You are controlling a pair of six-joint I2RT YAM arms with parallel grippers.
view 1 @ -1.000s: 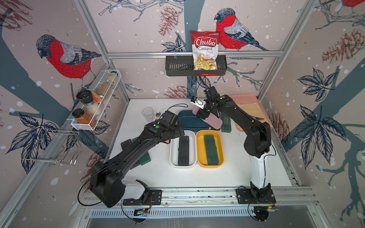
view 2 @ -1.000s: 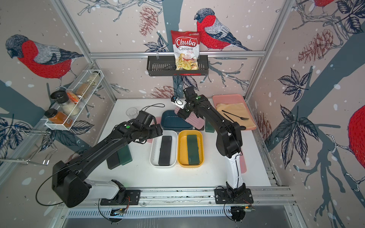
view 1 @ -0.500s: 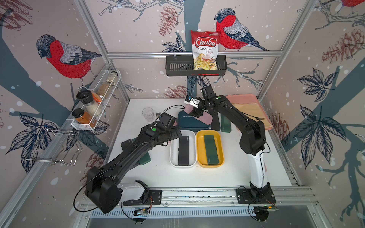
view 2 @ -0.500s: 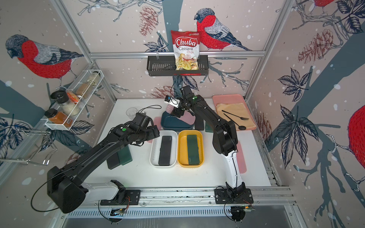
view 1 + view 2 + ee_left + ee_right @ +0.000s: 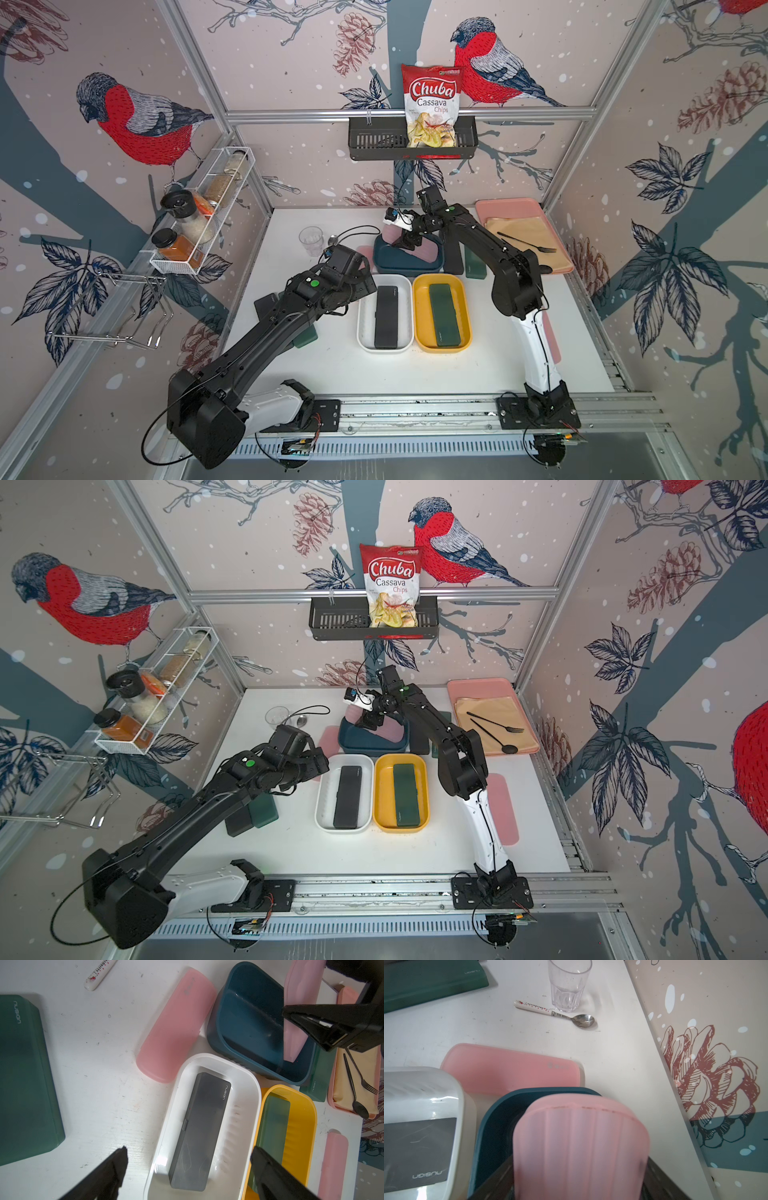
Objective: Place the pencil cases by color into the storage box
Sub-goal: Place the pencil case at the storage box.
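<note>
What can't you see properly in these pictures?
Both top views: left arm covers most of a black case.
Both top views: right arm hides part of a pink case.
Right wrist view: held pink case blurred, cut by bottom edge.
Left wrist view: top edge cuts the spoon off at its handle.

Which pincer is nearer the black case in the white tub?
Left. The left pincer hangs open near the black case; the right pincer is at the blue tub behind, shut on a pink case.

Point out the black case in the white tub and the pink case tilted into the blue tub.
Flat matte black pencil case [image 5: 386, 318]: in a top view, centre of its lid.
Flat matte pink pencil case [image 5: 579, 1147]: right wrist view, middle of its ribbed face.
</note>
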